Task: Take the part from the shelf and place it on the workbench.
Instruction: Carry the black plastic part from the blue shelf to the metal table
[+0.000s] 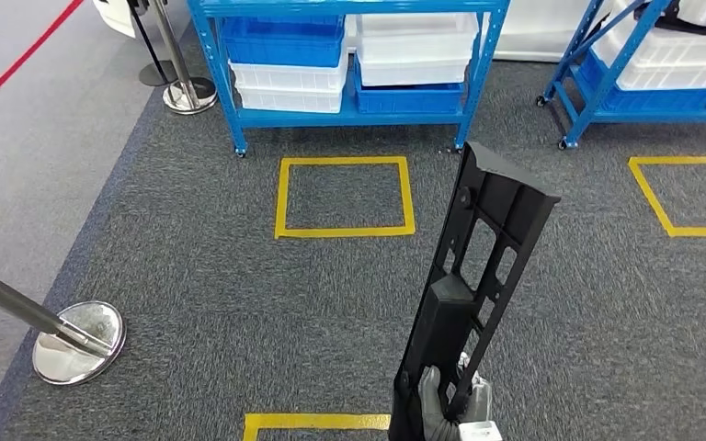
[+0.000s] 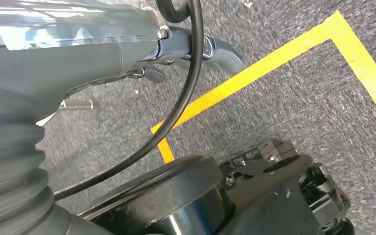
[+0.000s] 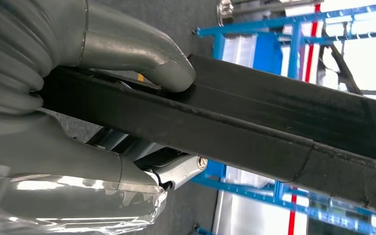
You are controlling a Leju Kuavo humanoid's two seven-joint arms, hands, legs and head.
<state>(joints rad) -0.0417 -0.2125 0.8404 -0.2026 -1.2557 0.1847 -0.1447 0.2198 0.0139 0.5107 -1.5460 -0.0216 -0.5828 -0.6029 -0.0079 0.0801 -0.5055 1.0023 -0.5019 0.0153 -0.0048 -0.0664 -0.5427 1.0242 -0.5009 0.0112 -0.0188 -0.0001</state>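
Grey carpeted floor with yellow tape squares, blue metal shelf well beyond the right robot hand, clamped around the long black slotted plastic part: picked, held upright, workbench placement apparently still pending.

Right hand gripping long black part, blue shelf behind

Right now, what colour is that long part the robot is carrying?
Black, seen best in the head view: the part, gripped by the right hand.
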